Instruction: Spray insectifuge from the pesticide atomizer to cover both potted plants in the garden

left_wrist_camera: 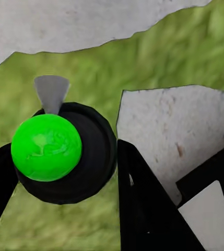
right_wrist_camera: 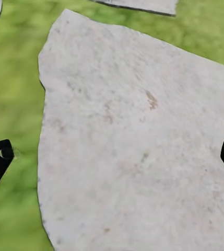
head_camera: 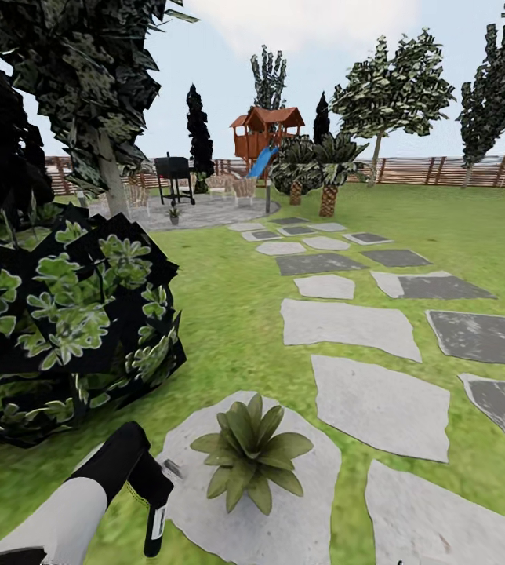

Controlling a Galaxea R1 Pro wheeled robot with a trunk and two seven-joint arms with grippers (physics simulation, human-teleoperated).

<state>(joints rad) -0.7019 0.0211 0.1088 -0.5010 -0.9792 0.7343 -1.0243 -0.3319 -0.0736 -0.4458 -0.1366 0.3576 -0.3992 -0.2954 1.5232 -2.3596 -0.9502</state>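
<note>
My left gripper (head_camera: 152,493) at the lower left of the head view is shut on the pesticide atomizer (head_camera: 158,524), a wide dark bottle with a green cap. In the left wrist view the atomizer (left_wrist_camera: 46,146) appears from above as a black round body with a bright green cap and a small grey nozzle, between the two black fingers (left_wrist_camera: 143,209). Just right of it a potted plant (head_camera: 248,451), a low green rosette, sits on a stepping stone (head_camera: 299,510); its pot is hidden by leaves. A second small potted plant (head_camera: 174,213) stands far off on the patio. My right gripper (right_wrist_camera: 112,157) is open above a pale stone (right_wrist_camera: 138,141).
A big dark shrub with striped leaves (head_camera: 64,314) crowds the left side beside my arm. Grey stepping stones (head_camera: 350,326) lead over the lawn to the round patio (head_camera: 205,213) with a grill (head_camera: 173,176). Palms (head_camera: 329,169), a playhouse (head_camera: 267,133) and the wooden fence (head_camera: 441,170) stand beyond.
</note>
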